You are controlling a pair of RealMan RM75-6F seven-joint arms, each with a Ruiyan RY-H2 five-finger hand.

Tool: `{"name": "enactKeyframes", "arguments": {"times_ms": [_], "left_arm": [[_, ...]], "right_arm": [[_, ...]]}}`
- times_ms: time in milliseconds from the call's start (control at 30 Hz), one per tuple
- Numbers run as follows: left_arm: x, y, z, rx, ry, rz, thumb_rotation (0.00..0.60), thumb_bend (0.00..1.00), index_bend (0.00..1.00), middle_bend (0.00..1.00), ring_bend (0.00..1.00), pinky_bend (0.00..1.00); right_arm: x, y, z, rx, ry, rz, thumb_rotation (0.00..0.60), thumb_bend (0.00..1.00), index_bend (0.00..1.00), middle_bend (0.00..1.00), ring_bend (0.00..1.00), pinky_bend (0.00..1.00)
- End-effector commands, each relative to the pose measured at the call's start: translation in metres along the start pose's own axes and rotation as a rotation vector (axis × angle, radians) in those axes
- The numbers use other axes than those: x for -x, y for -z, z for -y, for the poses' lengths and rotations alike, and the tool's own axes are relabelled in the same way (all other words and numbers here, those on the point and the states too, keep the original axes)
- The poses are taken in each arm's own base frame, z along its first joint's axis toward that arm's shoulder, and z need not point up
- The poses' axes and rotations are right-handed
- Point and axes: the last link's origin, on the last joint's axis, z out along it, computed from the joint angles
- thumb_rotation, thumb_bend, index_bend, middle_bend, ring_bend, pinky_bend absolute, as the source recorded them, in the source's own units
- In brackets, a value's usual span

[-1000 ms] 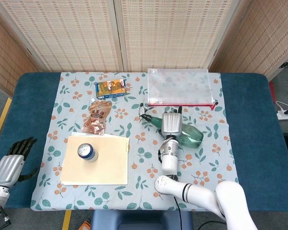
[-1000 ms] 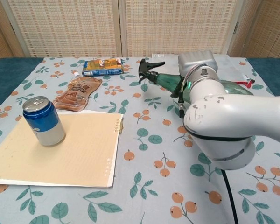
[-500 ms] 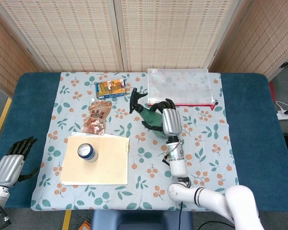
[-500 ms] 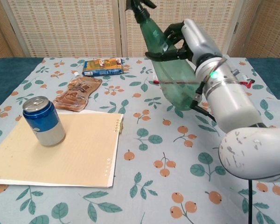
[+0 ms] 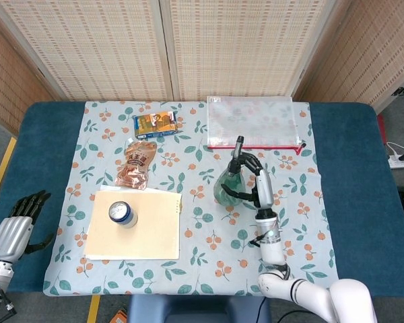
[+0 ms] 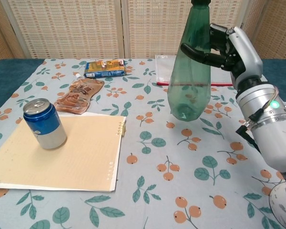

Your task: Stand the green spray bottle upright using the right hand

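Note:
The green spray bottle (image 6: 189, 76) stands nearly upright near the middle right of the flowered cloth, its rounded base low over the cloth or on it; I cannot tell which. Its nozzle end runs out of the chest view's top. From above, the bottle (image 5: 230, 185) shows as a green bulb with the dark sprayer on top. My right hand (image 6: 227, 47) grips its upper body from the right, thumb across the front (image 5: 256, 180) and fingers behind it. My left hand (image 5: 17, 225) hangs off the table's left edge, fingers slightly apart and holding nothing.
A blue can (image 6: 44, 124) stands on a tan folder (image 6: 57, 155) at front left. A brown pouch (image 6: 77, 95) and a blue snack pack (image 6: 104, 67) lie behind it. A clear zip pouch with a red edge (image 5: 252, 122) lies behind the bottle.
My right hand lifted the bottle from lying flat on the cloth and swung it from tilted to nearly upright, lowering its base toward the cloth. The left hand stayed still.

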Motion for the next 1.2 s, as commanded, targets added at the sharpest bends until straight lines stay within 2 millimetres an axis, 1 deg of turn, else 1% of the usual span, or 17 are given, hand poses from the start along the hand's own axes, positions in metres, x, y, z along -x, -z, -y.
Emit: {"name": "enactKeyframes", "arguments": {"times_ms": [33, 100, 367, 833, 867, 933, 1000, 1200], "left_arm": [[0.001, 0.000, 0.001, -0.003, 0.000, -0.002, 0.600, 0.27, 0.00, 0.00, 0.00, 0.00], [0.004, 0.002, 0.002, -0.005, 0.000, -0.004, 0.600, 0.27, 0.00, 0.00, 0.00, 0.00], [0.003, 0.003, 0.001, 0.004, 0.001, -0.022, 0.600, 0.27, 0.00, 0.00, 0.00, 0.00], [0.001, 0.004, -0.001, 0.016, 0.004, -0.032, 0.600, 0.27, 0.00, 0.00, 0.00, 0.00], [0.001, 0.004, -0.001, 0.016, 0.004, -0.034, 0.600, 0.27, 0.00, 0.00, 0.00, 0.00], [0.001, 0.004, -0.001, 0.017, 0.004, -0.035, 0.600, 0.27, 0.00, 0.00, 0.00, 0.00], [0.001, 0.004, -0.001, 0.018, 0.003, -0.034, 0.600, 0.27, 0.00, 0.00, 0.00, 0.00], [0.001, 0.004, -0.001, 0.017, 0.001, -0.036, 0.600, 0.27, 0.00, 0.00, 0.00, 0.00]], "right_arm": [[0.001, 0.005, -0.009, 0.027, -0.001, 0.015, 0.600, 0.18, 0.63, 0.55, 0.26, 0.20], [0.001, 0.006, -0.013, 0.035, -0.003, 0.021, 0.600, 0.18, 0.63, 0.55, 0.26, 0.20], [0.004, 0.009, -0.020, 0.042, 0.032, 0.051, 0.600, 0.18, 0.64, 0.55, 0.26, 0.20], [0.001, 0.020, -0.027, 0.019, 0.071, 0.081, 0.600, 0.18, 0.63, 0.55, 0.26, 0.20], [0.001, 0.020, -0.026, 0.015, 0.073, 0.078, 0.600, 0.15, 0.62, 0.55, 0.26, 0.20], [0.000, 0.021, -0.026, 0.003, 0.088, 0.073, 0.600, 0.05, 0.58, 0.55, 0.24, 0.20], [0.000, 0.022, -0.027, 0.001, 0.095, 0.075, 0.600, 0.00, 0.55, 0.55, 0.22, 0.20], [-0.002, 0.024, -0.032, 0.014, 0.108, 0.074, 0.600, 0.00, 0.53, 0.55, 0.21, 0.20]]}}
